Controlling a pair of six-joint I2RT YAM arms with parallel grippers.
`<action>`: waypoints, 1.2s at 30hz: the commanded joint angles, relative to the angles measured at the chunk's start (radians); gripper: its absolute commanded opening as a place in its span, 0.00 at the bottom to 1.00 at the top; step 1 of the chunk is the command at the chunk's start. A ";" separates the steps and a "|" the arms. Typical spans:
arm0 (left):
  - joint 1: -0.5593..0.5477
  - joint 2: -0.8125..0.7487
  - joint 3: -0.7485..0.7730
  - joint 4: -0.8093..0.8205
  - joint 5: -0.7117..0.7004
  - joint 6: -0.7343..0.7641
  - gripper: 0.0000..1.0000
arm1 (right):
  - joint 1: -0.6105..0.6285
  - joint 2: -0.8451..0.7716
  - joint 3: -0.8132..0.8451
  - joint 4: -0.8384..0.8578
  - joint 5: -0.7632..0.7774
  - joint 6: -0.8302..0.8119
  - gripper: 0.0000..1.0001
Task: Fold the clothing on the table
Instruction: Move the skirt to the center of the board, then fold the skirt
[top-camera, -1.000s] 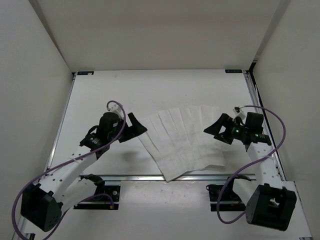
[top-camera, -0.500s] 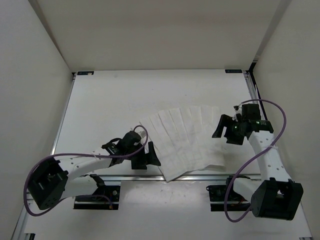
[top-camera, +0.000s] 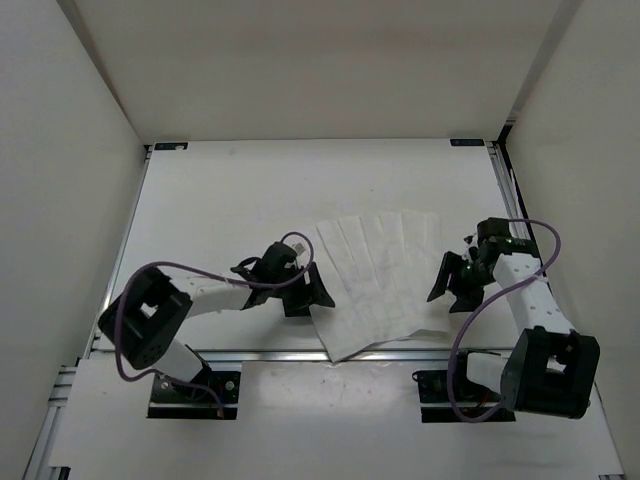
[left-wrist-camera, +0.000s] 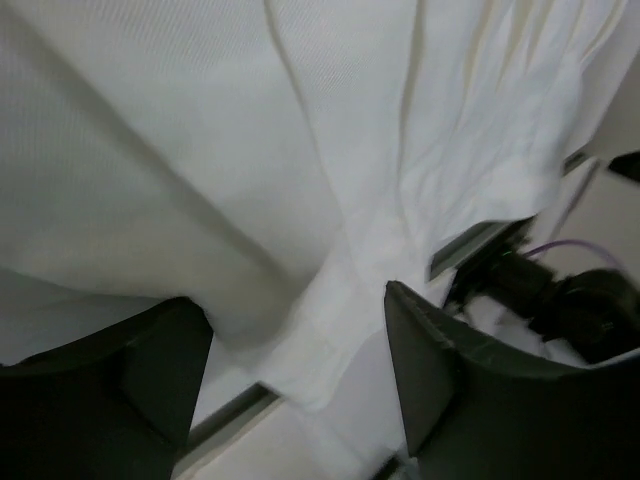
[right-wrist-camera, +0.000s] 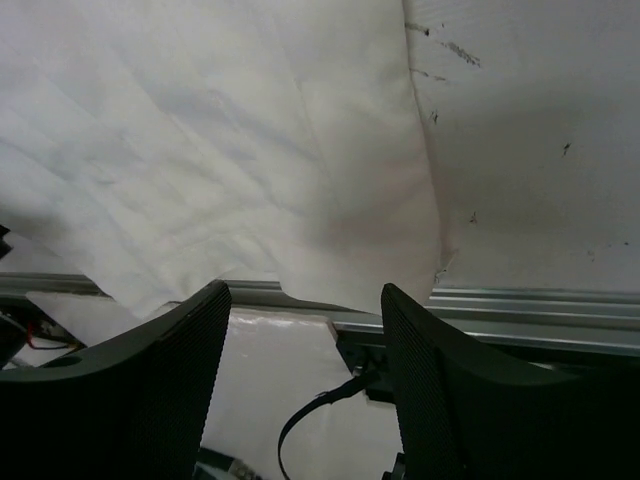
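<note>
The pleated white clothing (top-camera: 380, 280) lies spread on the white table (top-camera: 250, 190), its near corner lapping over the silver aluminium rail (top-camera: 260, 353). The left gripper (top-camera: 305, 290) sits low at its left edge and the right gripper (top-camera: 450, 285) at its right edge. Both have their jaws apart, and neither is clamped on the fabric.

The clothing (top-camera: 380, 285) is a thin white piece of fabric lying spread out and unfolded on the table (top-camera: 250, 190), near the front edge and a little right of centre. Long parallel creases fan across it, running from front to back, and up close the weave shows a faint grid. Its front corner hangs over the silver rail (top-camera: 270, 353). The table is flat and white, with small black brackets (top-camera: 170, 146) at the far corners.
</note>
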 joint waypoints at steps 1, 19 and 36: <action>0.033 0.099 0.064 0.030 0.019 0.053 0.77 | -0.024 0.055 -0.007 -0.031 -0.038 0.000 0.66; 0.413 0.276 0.272 -0.134 0.132 0.210 0.84 | 0.051 0.244 0.009 0.097 -0.194 0.057 0.73; 0.393 -0.165 0.161 -0.401 -0.010 0.510 0.98 | -0.020 -0.143 -0.425 0.459 -0.416 0.344 0.79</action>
